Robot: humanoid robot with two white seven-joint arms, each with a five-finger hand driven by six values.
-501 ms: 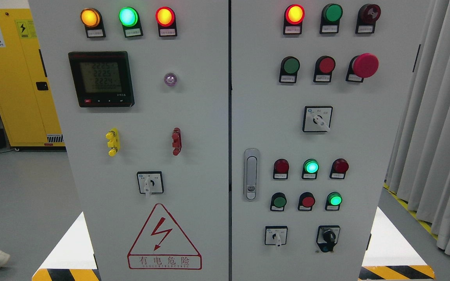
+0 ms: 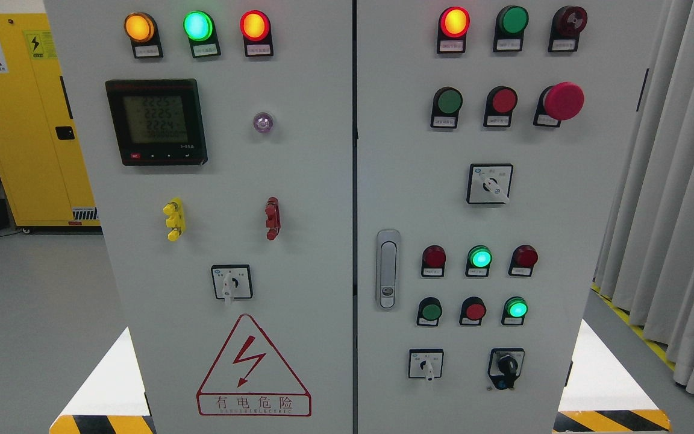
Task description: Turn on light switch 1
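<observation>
No robot hand in view; the switch panel stands untouched straight ahead.

With neither robot hand visible, their state and which is nearer cannot be told. The cabinet (image 2: 323, 181) fills the head view: four rotary selector switches, one on the left door (image 2: 231, 282), three on the right (image 2: 489, 184), (image 2: 426, 364), (image 2: 506, 365), handles mostly pointing down. Labels are unreadable, so "switch 1" stays unidentified.

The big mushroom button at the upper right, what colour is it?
Red: the mushroom button, head view.
</observation>
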